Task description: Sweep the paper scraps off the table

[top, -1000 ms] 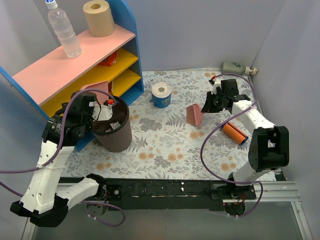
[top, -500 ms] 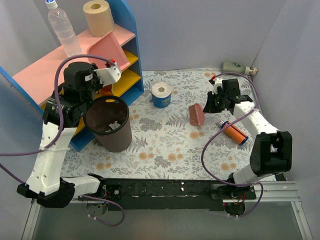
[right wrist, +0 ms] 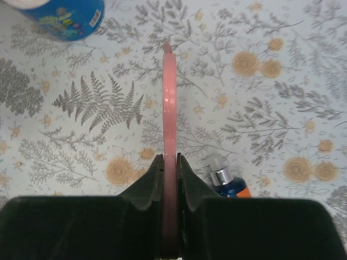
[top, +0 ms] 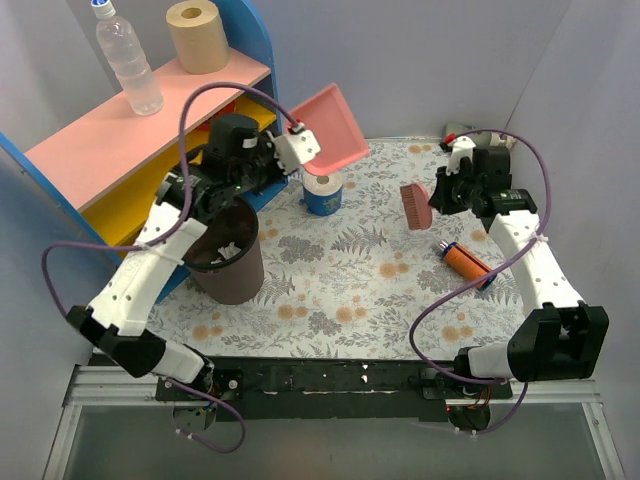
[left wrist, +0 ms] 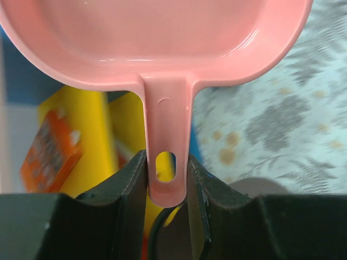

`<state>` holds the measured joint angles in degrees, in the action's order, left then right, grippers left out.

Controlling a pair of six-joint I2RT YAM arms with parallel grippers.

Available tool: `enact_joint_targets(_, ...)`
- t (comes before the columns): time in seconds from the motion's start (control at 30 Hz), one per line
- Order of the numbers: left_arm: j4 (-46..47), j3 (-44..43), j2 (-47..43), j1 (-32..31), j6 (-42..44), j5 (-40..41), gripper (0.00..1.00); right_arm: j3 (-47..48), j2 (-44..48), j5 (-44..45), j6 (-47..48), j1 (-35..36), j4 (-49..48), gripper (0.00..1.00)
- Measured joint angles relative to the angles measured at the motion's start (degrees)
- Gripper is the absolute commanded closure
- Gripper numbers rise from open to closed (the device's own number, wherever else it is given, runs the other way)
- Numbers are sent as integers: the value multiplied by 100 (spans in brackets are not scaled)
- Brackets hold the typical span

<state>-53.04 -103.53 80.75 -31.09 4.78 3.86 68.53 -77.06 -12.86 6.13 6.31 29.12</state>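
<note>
Swung out from the shelf, the dustpan [top: 327, 128] now hangs high above the white roll [top: 323, 182], and the brush [top: 414, 205] has shifted toward the back wall; the left fingers [left wrist: 128, 201] pinch the pan's handle; the right fingers [right wrist: 149, 183] clamp the brush edge-on; paper scraps [top: 229, 246] show only inside the brown bin [top: 228, 278], none that I can make out on the worktop [top: 330, 290]; judging the pan emptied, bring it down level, clear of the roll, lip flat on the cloth before letting go.

Left hand [left wrist: 167, 168] high, clamped tight, right hand [right wrist: 169, 162] clamped, arms outstretched
</note>
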Motion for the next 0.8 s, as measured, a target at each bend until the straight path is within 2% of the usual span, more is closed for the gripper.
enact_joint_targets(0.17,-66,131,673,-730,-544,-765,100,328,20,103,343,-221,-179,99)
enact_joint_targets(0.37,-365,1182,1480,-896,-1113,-1729,100,372,-155,114,1537,-210,-649,99)
enact_joint_targets(0.57,-492,1941,2245,-1021,-1469,-2155,99,-42,-101,507,2776,-68,-1272,99)
enact_joint_targets(0.77,-474,1947,2717,-1038,-1563,-2378,83,-1259,330,813,3991,555,-1849,99)
enact_joint_targets(0.8,-479,1947,2789,-1038,-1572,-2398,80,-1484,398,872,4177,717,-1869,95)
